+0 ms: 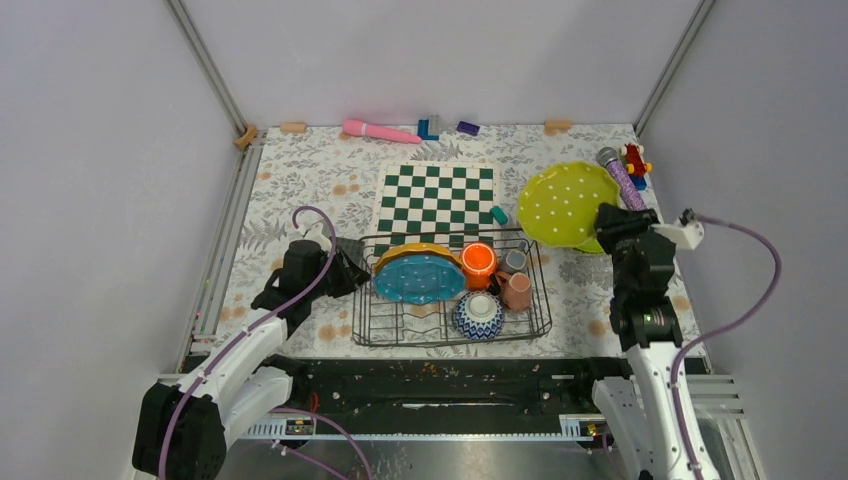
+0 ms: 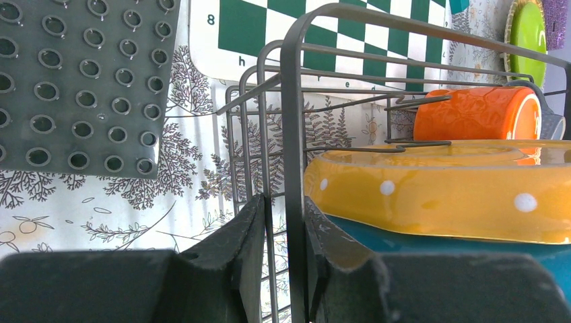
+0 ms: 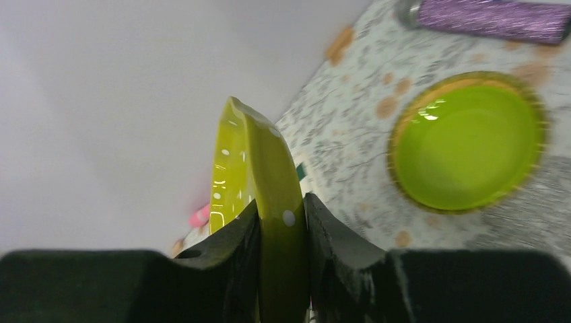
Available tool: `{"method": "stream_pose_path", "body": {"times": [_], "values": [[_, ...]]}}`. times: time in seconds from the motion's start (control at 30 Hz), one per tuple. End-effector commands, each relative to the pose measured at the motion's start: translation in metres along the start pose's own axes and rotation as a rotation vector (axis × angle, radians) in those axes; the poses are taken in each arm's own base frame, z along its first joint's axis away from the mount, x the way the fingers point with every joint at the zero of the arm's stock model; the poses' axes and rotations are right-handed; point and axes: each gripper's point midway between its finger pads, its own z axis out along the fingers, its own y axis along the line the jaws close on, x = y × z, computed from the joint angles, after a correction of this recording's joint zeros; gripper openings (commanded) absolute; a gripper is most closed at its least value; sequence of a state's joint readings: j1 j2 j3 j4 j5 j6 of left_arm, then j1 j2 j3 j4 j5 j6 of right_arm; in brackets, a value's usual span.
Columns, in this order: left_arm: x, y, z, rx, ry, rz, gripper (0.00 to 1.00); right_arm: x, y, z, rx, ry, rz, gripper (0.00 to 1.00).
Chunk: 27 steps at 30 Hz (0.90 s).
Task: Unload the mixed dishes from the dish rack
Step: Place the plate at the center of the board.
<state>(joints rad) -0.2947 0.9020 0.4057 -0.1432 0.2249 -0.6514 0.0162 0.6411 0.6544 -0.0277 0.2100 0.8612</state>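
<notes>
The left end effector (image 2: 283,215) is clamped narrow on the end wire of the dish rack (image 1: 398,322), which stands mid-desk (image 1: 300,190) and holds the yellow-orange plate (image 2: 438,195). The right end effector (image 3: 283,222) pinches the lime dotted plate (image 3: 252,168) by its rim, on edge. So thin a hold could let the plate swing or drop onto the green plate (image 3: 468,141) below. The chessboard (image 2: 269,27) border reads "8" and "h".

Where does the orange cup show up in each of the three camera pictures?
Top view: orange cup sits in the dish rack, back row, just right of centre.
Left wrist view: orange cup at right, above the yellow-orange plate.
Right wrist view: not in it.
Shared landmark: the chessboard behind the rack, in the top and left wrist views.
</notes>
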Motion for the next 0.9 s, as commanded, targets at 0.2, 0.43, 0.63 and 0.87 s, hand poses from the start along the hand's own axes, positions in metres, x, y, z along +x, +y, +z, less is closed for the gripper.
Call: {"method": "stream_pose_path", "body": {"times": [0.2, 0.43, 0.63, 0.87], "values": [[-0.001, 0.002, -0.004, -0.023, 0.006, 0.027, 0.23, -0.058, -0.072, -0.055, 0.261, -0.348, -0.038, 0.00], [-0.001, 0.003, -0.004, -0.024, 0.005, 0.029, 0.23, -0.070, -0.108, -0.079, 0.394, -0.460, -0.060, 0.00], [-0.001, 0.002, -0.003, -0.021, 0.009, 0.029, 0.23, -0.064, -0.132, -0.086, 0.476, -0.472, -0.073, 0.00], [-0.001, 0.001, -0.003, -0.015, 0.010, 0.026, 0.23, -0.041, -0.162, -0.081, 0.544, -0.448, -0.061, 0.00]]}}
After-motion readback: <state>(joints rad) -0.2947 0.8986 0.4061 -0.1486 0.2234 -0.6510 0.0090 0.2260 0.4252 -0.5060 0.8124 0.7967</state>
